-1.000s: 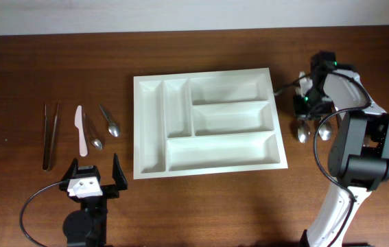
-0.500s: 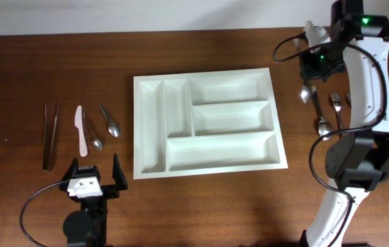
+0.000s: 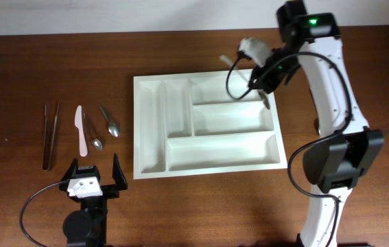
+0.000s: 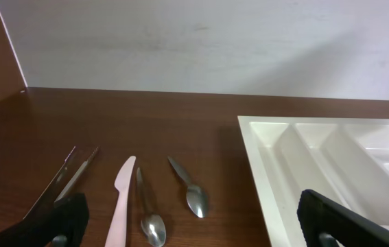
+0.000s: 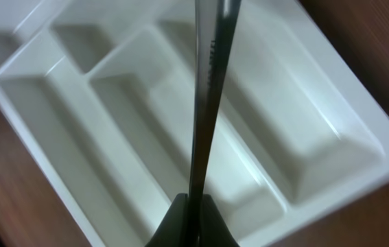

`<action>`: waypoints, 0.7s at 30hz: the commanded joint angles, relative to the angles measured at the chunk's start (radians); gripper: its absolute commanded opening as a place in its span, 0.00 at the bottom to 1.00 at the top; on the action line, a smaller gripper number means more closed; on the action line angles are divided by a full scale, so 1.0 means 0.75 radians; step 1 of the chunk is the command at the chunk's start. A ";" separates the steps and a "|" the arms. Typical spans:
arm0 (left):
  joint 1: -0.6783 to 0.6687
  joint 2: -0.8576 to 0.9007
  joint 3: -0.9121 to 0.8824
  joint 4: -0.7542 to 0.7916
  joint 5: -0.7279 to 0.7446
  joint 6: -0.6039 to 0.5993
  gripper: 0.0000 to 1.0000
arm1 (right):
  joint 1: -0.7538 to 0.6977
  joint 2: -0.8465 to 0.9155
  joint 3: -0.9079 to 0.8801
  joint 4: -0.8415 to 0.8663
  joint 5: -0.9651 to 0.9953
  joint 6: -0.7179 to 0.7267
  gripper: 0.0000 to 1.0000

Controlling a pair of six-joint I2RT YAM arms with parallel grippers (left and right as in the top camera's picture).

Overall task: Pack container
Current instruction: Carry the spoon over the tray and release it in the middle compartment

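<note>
- Mid-desk, a little toward the far edge: container (image 3: 151,130), white, five compartments, all bare. It sits on the same spot as half a second ago.
- Right gripper (image 3: 265,84) is now over the container's far right corner. Half a second ago it hung outside the tray, toward the desk's far right corner.
- Right wrist view: fingers (image 5: 170,233) are pinched on a slim metal utensil (image 5: 208,89). Only the handle shows, so its kind is unclear. It stands over the crosswise compartments.
- Left gripper (image 3: 95,168) is by the near edge, toward the left corner. Its jaws are spread wide with nothing between them, and its pose is unchanged.
- Left of the container, well apart from it, lies a row: tongs (image 3: 50,135), pink plastic knife (image 3: 80,130), two spoons (image 3: 110,121). None has shifted.
</note>
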 commanded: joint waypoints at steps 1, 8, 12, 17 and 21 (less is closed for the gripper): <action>0.004 -0.010 -0.009 0.003 0.019 0.020 0.99 | 0.067 -0.019 0.020 -0.012 -0.035 -0.297 0.04; 0.004 -0.010 -0.009 0.003 0.019 0.020 0.99 | 0.087 -0.018 -0.113 0.003 0.050 -0.542 0.04; 0.004 -0.010 -0.009 0.003 0.019 0.020 0.99 | 0.087 -0.018 -0.202 0.063 0.093 -0.554 0.04; 0.004 -0.010 -0.009 0.003 0.019 0.020 0.99 | 0.087 -0.017 -0.384 0.232 0.093 -0.554 0.04; 0.004 -0.010 -0.009 0.003 0.019 0.020 0.99 | 0.086 -0.017 -0.506 0.348 0.099 -0.554 0.04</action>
